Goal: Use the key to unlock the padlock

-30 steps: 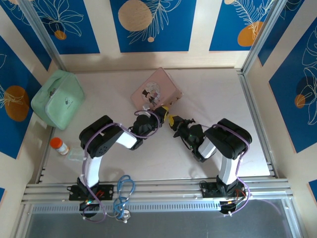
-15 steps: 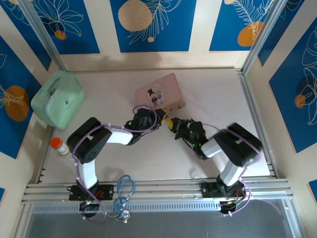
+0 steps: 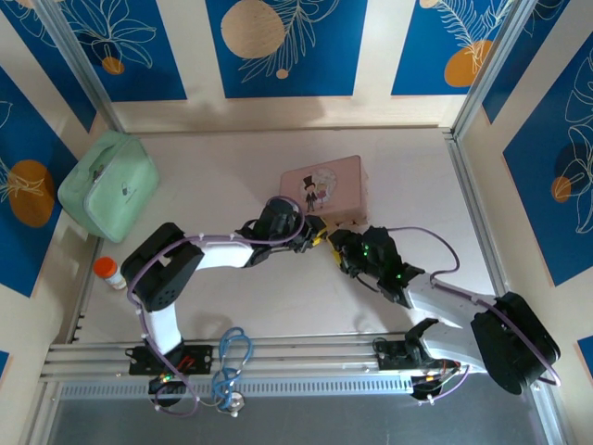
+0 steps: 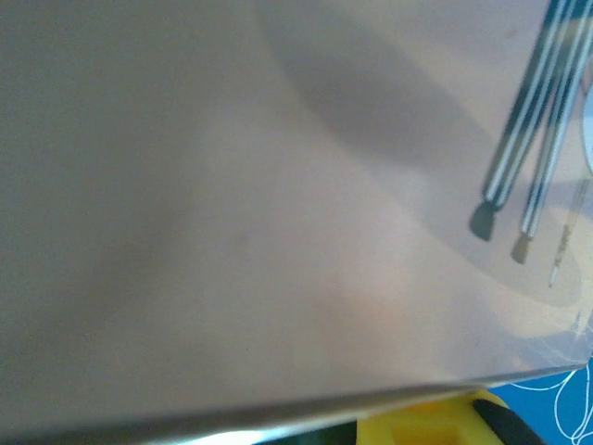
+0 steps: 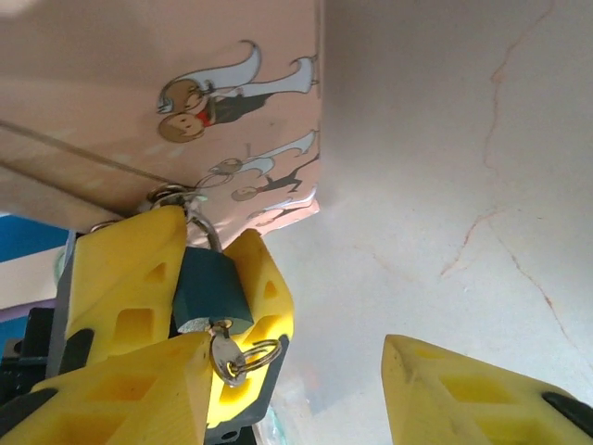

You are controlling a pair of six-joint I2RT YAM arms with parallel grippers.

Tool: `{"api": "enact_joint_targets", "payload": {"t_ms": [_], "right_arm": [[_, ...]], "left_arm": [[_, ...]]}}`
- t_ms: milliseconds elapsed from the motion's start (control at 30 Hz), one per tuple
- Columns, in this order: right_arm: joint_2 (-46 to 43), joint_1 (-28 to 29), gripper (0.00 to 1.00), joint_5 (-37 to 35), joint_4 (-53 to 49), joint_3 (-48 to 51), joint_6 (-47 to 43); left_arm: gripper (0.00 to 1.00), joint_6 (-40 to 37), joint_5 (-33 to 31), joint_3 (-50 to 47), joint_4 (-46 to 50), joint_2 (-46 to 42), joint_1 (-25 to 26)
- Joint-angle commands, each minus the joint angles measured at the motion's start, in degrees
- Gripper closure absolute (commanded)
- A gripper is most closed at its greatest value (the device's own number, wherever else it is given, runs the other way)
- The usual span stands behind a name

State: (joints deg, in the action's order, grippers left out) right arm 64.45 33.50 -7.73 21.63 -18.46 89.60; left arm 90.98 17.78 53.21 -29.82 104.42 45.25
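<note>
Padlock (image 5: 211, 289) with key (image 5: 225, 354) at pink tin's (image 5: 139, 65) edge, clamped in left tool (image 3: 316, 235); right tool (image 5: 298, 357) apart.

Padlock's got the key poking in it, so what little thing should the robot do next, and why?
Probably close the open right gripper on the key and turn it: the left gripper clamps the padlock, the key sits in its keyhole, and nothing is holding the key.

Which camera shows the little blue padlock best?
Right wrist: the padlock sits close up between yellow fingers, key below. From the top it is too small to tell; the left wrist sees blurred pink tin.
</note>
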Motion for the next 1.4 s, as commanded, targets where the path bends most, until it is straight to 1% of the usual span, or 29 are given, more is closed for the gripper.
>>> {"api": "enact_joint_targets", "payload": {"t_ms": [0, 33, 100, 167, 233, 300, 500, 733, 933, 1000, 1067, 1167, 1233, 1267, 1367], "right_arm": [[-1.75, 0.63, 0.56, -2.32, 1.55, 3.03, -2.16], [-2.69, 0.61, 0.6, -2.6, 0.78, 2.47, -3.72], [-4.35, 1.07, 0.63, -3.34, -2.13, 0.36, -8.19], [-5.59, 1.82, 0.63, -4.84, -5.64, -1.87, -12.67], [-5.43, 1.8, 0.65, -5.2, -6.97, -3.15, -15.55], [-4.5, 1.51, 0.67, -4.85, -6.74, -3.81, -16.81], [-0.61, 2.47, 0.69, -4.91, -8.29, -7.48, -21.53], [1.38, 2.45, 0.79, -5.77, -8.75, -7.98, -22.17], [3.69, 2.89, 0.83, -5.58, -8.54, -8.57, -22.36], [4.31, 2.89, 0.89, -5.31, -7.73, -8.6, -22.28], [4.99, 3.21, 0.89, -4.89, -7.84, -9.32, -22.43], [4.78, 4.58, 0.81, -6.07, -9.09, -10.1, -23.15], [4.3, 5.08, 0.79, -6.79, -10.14, -10.21, -23.31], [4.22, 5.09, 0.79, -7.03, -10.41, -10.13, -23.25], [4.52, 5.0, 0.85, -7.3, -10.92, -9.84, -22.9]], "left_arm": [[1.0, 3.45, 4.06, 0.73, 6.46, 1.96, 0.4], [1.0, 3.17, 4.02, 0.84, 7.23, 1.92, 0.42], [1.0, 2.59, 4.23, 1.31, 8.87, 1.81, 0.43], [1.0, 2.12, 4.51, 2.07, 10.32, 1.86, 0.43], [1.0, 1.54, 4.59, 2.81, 11.77, 1.76, 0.4], [1.0, 1.4, 4.63, 3.42, 12.55, 1.66, 0.38], [1.0, 0.95, 4.67, 4.44, 13.99, 1.61, 0.44], [1.0, 0.93, 4.72, 4.95, 14.41, 1.83, 0.44], [1.0, 1.22, 4.81, 5.15, 14.18, 2.1, 0.43], [1.0, 1.22, 4.81, 5.15, 14.39, 2.01, 0.45], [1.0, 1.21, 4.72, 5.13, 14.38, 1.96, 0.45], [1.0, 1.24, 4.81, 5.24, 14.18, 2.18, 0.45], [1.0, 1.37, 4.81, 5.15, 14.1, 2.27, 0.39], [1.0, 1.39, 4.81, 5.15, 13.96, 2.23, 0.37], [1.0, 1.39, 4.89, 5.15, 13.9, 2.22, 0.45]]}}
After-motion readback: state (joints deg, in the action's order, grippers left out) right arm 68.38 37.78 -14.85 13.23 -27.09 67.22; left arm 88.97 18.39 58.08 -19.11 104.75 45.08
